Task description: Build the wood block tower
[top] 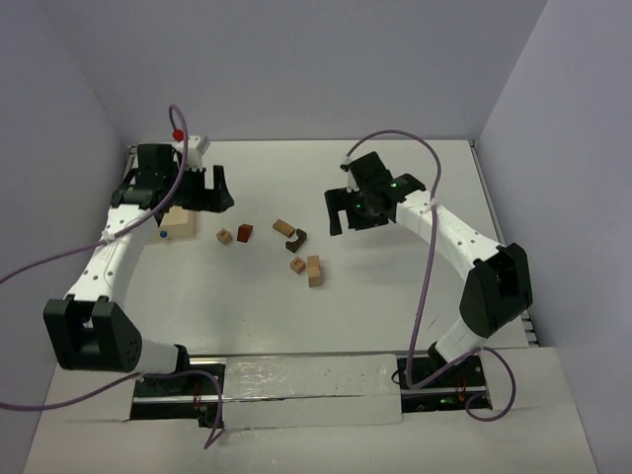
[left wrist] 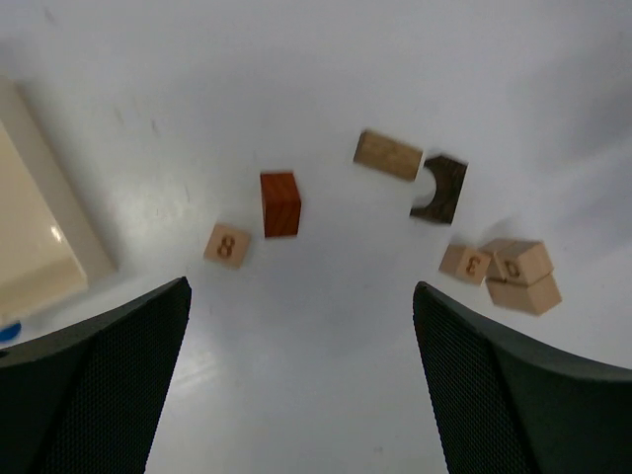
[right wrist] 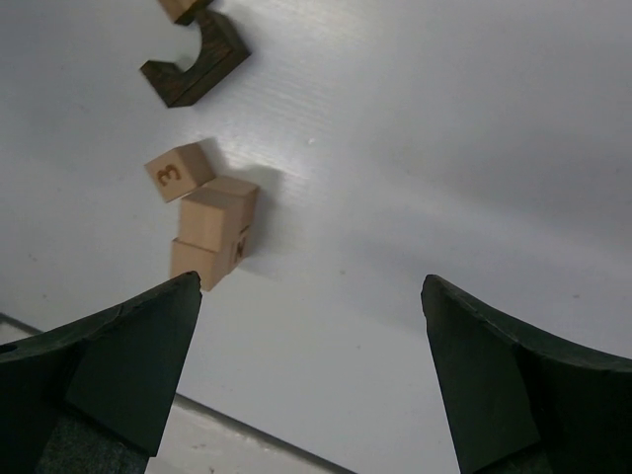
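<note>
The wood block tower's pieces lie loose and scattered mid-table. A pale cube marked 8 [left wrist: 227, 245] [top: 225, 236] sits beside an orange-brown cube [left wrist: 280, 203] [top: 244, 233]. Further right are a pale oblong block [left wrist: 388, 154] [top: 283, 227], a dark arch [left wrist: 442, 188] [right wrist: 197, 64] [top: 296, 239], a pale cube marked 3 [left wrist: 465, 264] [right wrist: 180, 171] [top: 297, 265] and two pale blocks touching each other [left wrist: 520, 275] [right wrist: 212, 232] [top: 314, 270]. My left gripper [left wrist: 301, 288] [top: 205, 202] hovers open, left of the blocks. My right gripper [right wrist: 311, 281] [top: 357, 219] hovers open to their right. Neither holds anything.
A shallow pale wooden tray [top: 176, 223] [left wrist: 39, 247] lies under the left gripper's near side, with a small blue dot [top: 162, 235] by its corner. The table's near edge [right wrist: 247, 434] shows in the right wrist view. Purple walls enclose the table on three sides.
</note>
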### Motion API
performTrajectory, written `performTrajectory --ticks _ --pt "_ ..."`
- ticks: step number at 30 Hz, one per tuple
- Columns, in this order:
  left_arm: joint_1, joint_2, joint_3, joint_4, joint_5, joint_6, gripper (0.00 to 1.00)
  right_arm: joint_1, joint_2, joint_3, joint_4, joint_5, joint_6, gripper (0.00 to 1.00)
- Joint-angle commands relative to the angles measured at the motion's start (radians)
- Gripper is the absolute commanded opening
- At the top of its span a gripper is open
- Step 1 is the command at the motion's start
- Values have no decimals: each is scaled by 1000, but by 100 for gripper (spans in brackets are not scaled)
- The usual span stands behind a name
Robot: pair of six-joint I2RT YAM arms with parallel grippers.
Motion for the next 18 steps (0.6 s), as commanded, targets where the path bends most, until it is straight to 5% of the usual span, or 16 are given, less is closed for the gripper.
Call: performTrajectory --ticks 1,6,10,14,18 --pt "22 -177 -129 -1 -30 -10 99 81 16 50 -35 152 106 100" --pt "22 -271 -216 -23 -61 13 99 130 68 61 -23 136 111 100" --pt "22 -355 -312 -28 49 89 99 157 73 56 -1 137 62 100" --pt "10 -445 -450 47 313 231 80 110 31 51 15 135 -28 100" --pt "-43 -344 -395 40 534 474 69 -32 13 49 -8 -50 -86 100"
